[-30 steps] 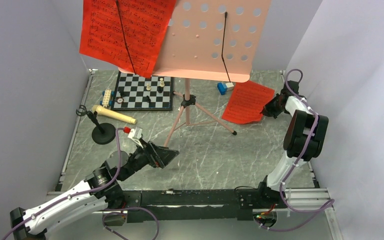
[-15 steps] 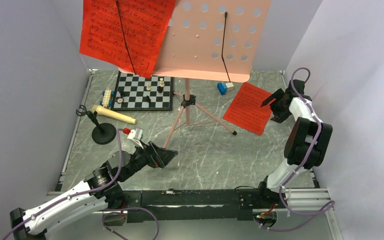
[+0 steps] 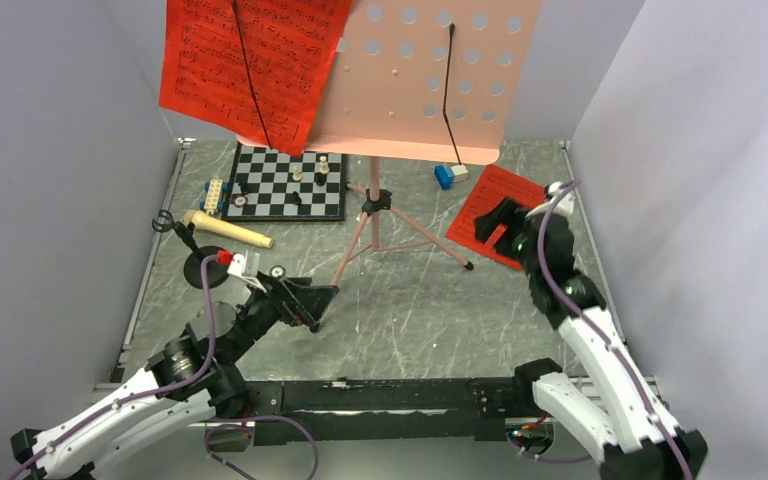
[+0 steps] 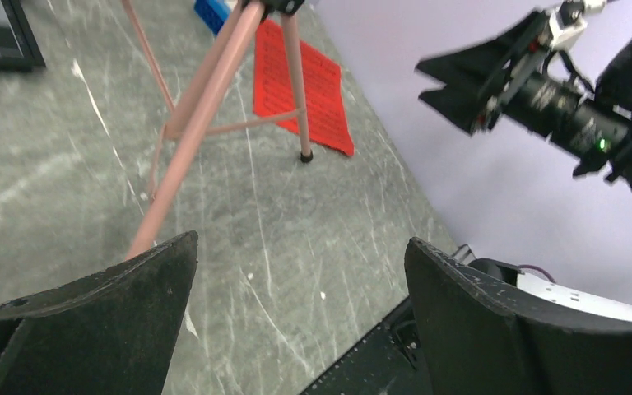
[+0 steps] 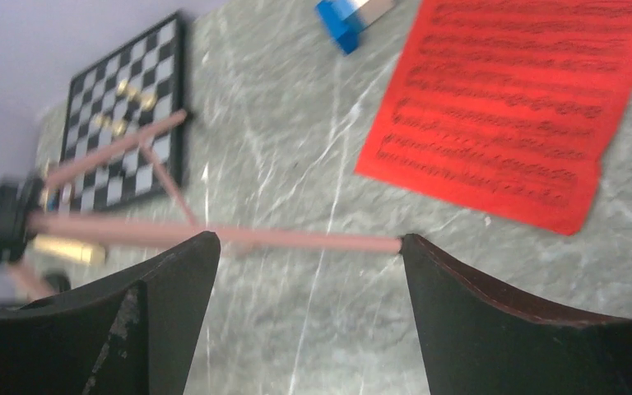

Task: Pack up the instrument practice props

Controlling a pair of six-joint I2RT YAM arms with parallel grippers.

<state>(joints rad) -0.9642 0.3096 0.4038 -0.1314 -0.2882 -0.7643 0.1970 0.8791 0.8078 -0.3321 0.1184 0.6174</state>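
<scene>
Across the top external view, nothing looks packed yet, and no box or bag shows. The pink music stand (image 3: 430,80) is fully set up at upper centre, with one red page (image 3: 250,60) on its desk at upper left. A second red page (image 3: 505,185) lies flat on the table at centre right, and the cream microphone (image 3: 228,232) lies at left just beside its black round-base stand (image 3: 205,268). The chessboard (image 3: 285,182) and a blue brick (image 3: 446,175) sit behind. The right gripper (image 3: 495,228) hangs over the near edge of the flat page, while the left gripper (image 3: 318,303) is at lower left, near the tripod. From the left wrist view, the left gripper (image 4: 296,321) has its jaws spread wide with only bare table between them. One tripod leg (image 4: 206,123) runs ahead, and the flat page is beyond at upper centre. From the right wrist view, the right gripper (image 5: 309,321) is also parted wide and carries nothing. The flat page (image 5: 510,107) lies untouched at upper right, and a tripod leg crosses between the fingers further off. By my reading, every prop remains to be gathered, both pages included, and the stand has yet to be folded.
</scene>
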